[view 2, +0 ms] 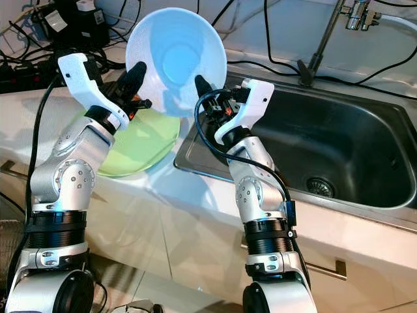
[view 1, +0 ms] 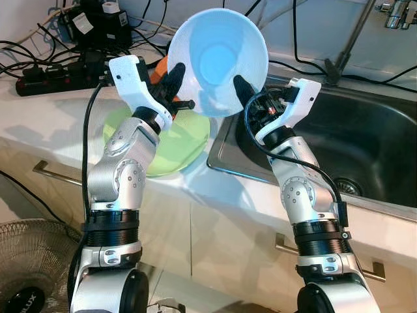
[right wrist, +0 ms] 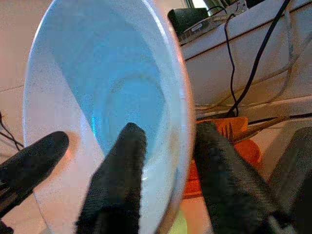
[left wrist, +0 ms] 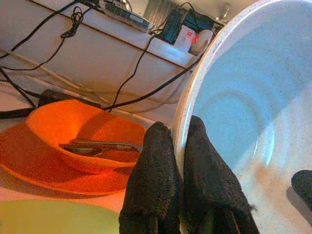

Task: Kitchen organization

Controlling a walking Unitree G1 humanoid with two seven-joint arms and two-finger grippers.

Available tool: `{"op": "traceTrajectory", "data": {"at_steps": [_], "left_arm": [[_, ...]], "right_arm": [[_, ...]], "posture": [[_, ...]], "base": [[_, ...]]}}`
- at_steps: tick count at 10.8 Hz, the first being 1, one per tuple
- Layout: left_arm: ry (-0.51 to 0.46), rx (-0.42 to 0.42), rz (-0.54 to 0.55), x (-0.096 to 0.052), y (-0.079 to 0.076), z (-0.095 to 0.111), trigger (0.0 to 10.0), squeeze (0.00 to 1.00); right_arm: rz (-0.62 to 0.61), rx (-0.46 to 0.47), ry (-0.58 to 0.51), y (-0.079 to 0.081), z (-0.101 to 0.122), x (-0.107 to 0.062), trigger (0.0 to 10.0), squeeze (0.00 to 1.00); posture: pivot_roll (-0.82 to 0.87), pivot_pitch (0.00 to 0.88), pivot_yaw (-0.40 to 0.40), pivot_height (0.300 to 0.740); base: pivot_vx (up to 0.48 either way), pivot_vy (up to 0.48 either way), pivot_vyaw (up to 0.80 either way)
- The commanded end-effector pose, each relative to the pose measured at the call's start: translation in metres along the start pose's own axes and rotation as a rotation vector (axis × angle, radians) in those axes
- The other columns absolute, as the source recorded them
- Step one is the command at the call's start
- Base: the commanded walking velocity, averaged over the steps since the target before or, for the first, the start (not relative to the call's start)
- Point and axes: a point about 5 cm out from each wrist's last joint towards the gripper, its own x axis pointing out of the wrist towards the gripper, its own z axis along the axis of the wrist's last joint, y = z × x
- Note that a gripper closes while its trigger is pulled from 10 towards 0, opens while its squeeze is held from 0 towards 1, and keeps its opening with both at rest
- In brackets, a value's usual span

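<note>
Only your left gripper had hold of one pale blue bowl (view 1: 218,62), which was lifted off the counter and tipped so that its hollow faced the head camera, above the corner where the white countertop (view 1: 58,124) met the steel sink (view 1: 365,147). Your left gripper (view 1: 171,85) was pinched tight on the bowl's rim on the robot's left side; in the left wrist view the two black fingers (left wrist: 156,185) sat one on each face of the rim with almost no gap between them. Your right gripper (view 1: 242,90) was partly open around the opposite edge of the rim, one finger (right wrist: 119,180) lying inside the bowl and the other behind its outer wall, and the jaws stood wider than the rim was thick.

Just beneath the bowl, you had a light green plate (view 1: 186,140) lying flat on the countertop, near the sink's edge. Behind the left gripper sat an orange bowl (left wrist: 78,141) on an orange plate (left wrist: 44,168), with a dark utensil resting in the bowl. Further back, black cables (view 1: 26,52) and a power strip (view 1: 49,78) ran along the wall, and a tap pipe (view 1: 355,36) rose behind the sink. Down by the floor on the left stood a fan (view 1: 32,274).
</note>
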Motion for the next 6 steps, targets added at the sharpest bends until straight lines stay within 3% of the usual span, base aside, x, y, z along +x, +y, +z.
{"op": "traceTrajectory", "data": {"at_steps": [1,4,6], "left_arm": [[-0.042,0.027,-0.026,0.0024,-0.0075,0.0095,10.0,0.0],[-0.026,0.041,-0.051,0.0018,-0.0122,0.0043,10.0,0.0],[-0.014,0.095,-0.069,0.0022,-0.0153,0.002,10.0,0.0]], "right_arm": [[0.011,-0.001,0.009,0.0022,-0.0012,0.0011,0.0,0.0],[0.017,0.012,0.004,0.0038,-0.0014,0.002,0.0,0.0],[0.022,0.013,0.007,0.0048,-0.0016,0.0024,0.0,0.0]], "posture": [[0.08,0.005,-0.035,0.74],[0.07,0.005,-0.034,0.74],[0.07,0.006,-0.036,0.74]], "base": [[0.0,0.0,0.0],[0.0,0.0,0.0],[0.0,0.0,0.0]]}}
